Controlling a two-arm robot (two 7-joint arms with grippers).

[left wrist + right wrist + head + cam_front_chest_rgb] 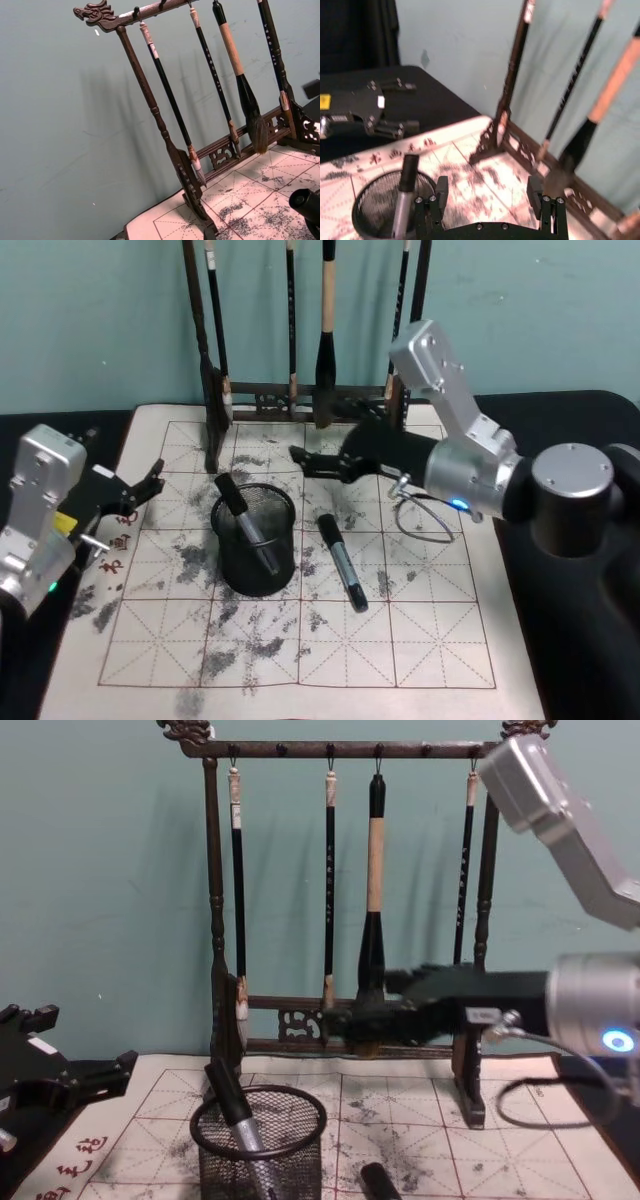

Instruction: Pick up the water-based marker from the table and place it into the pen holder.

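A black wire-mesh pen holder stands mid-mat with one grey, black-capped marker leaning inside it. Another water-based marker lies flat on the mat just right of the holder. My right gripper hovers open above the mat, behind and right of the holder, with nothing between its fingers. From the chest, the pen holder holds the leaning marker, and the right gripper hangs up and to the right of it. My left gripper sits open at the mat's left edge.
A tall dark wooden rack with several hanging calligraphy brushes stands along the mat's back edge, close behind the right gripper. The ink-stained grid mat lies on a black table. A loose cable loops under the right wrist.
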